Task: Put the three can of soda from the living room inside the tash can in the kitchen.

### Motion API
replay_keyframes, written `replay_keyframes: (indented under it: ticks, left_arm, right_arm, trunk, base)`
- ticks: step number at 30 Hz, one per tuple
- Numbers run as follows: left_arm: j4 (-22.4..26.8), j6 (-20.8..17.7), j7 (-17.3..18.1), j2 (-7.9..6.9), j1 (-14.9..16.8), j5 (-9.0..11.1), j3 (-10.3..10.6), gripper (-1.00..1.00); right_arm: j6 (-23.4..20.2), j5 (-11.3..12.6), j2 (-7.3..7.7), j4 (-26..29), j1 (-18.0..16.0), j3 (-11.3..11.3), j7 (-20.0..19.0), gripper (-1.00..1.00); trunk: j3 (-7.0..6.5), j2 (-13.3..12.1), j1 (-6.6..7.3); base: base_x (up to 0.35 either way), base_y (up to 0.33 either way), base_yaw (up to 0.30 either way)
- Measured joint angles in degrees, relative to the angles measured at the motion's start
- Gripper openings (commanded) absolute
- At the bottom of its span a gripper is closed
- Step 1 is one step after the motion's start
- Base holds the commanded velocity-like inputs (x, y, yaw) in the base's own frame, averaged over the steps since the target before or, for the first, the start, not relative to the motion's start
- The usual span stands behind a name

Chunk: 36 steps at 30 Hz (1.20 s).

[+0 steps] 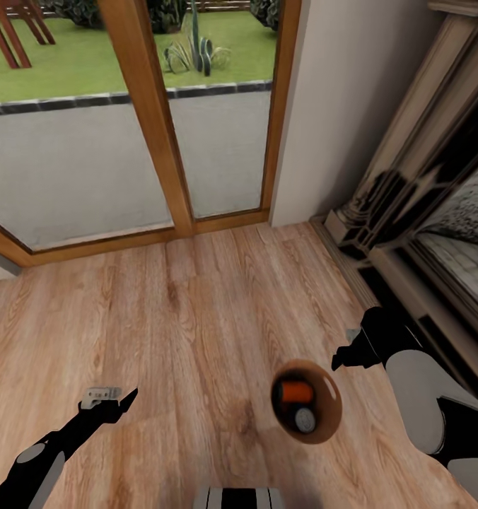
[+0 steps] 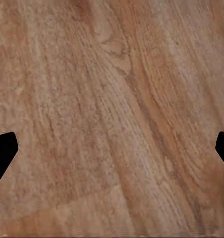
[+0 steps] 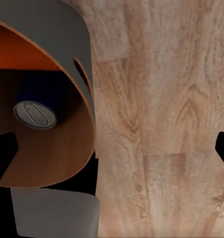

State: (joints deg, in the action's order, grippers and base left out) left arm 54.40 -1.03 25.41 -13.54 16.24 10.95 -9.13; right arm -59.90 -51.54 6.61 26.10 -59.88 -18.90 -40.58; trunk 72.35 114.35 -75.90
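Left end effector (image 1: 112, 399) hangs low over the wood plank floor (image 1: 196, 304), its two dark fingertips spread wide at the edges of the left wrist view with bare planks between them — it holds nothing. Right end effector (image 1: 348, 353) sits just beside the trash can (image 1: 329, 396), at the side nearer the fireplace (image 1: 409, 191); in the right wrist view its dark fingertips (image 3: 223, 148) stand wide apart, one partly against the can's wall, but whether they grip the rim I cannot tell.

Seen from the head camera, the trash can appears from above as a round grey shell with a brown inside, between the two arms and nearer the right one. Inside it lie an orange can (image 1: 295, 391) and, just beside it, a dark can (image 1: 305, 420) showing its grey metal top. From the right wrist, the bin's grey wall (image 3: 57, 29) curves around the brown lining, with the dark blue can's top (image 3: 35, 115) facing the camera and an orange body behind it. A third can cannot be made out.

Ahead, a wood-framed glass door (image 1: 147, 113) looks onto paving and a lawn (image 1: 83, 63) with a cactus (image 1: 196, 46). A pale wall (image 1: 338, 106) meets the fireplace surround at the right.
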Motion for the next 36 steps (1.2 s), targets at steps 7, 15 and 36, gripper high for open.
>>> replay_keyframes:
  ticks: [7, 15, 36]
  left_arm:
    - [-0.05, 0.00, -0.51, 0.00, 0.00, -0.01, 0.05, 1.00]
    - [-0.70, 0.00, -0.58, 0.00, 0.00, -0.02, 0.11, 1.00]
    - [-1.25, 0.04, -0.59, 0.00, -0.01, 0.08, 0.04, 1.00]
  right_arm:
    - [0.00, 0.02, 0.02, 0.01, 0.05, 0.00, -0.05, 1.00]
    - [0.00, -0.03, 0.07, -0.05, 0.11, 0.00, -0.06, 1.00]
    - [8.95, 0.08, -0.20, 6.57, 7.05, -6.14, 0.06, 1.00]
  trunk:
    - [0.00, 0.00, 0.00]
    - [0.00, 0.00, 0.00]
    - [0.00, 0.00, 0.02]
  base:
    - [-0.309, 0.000, 0.000]
    - [-0.325, 0.000, 0.000]
    - [-0.275, 0.000, 0.000]
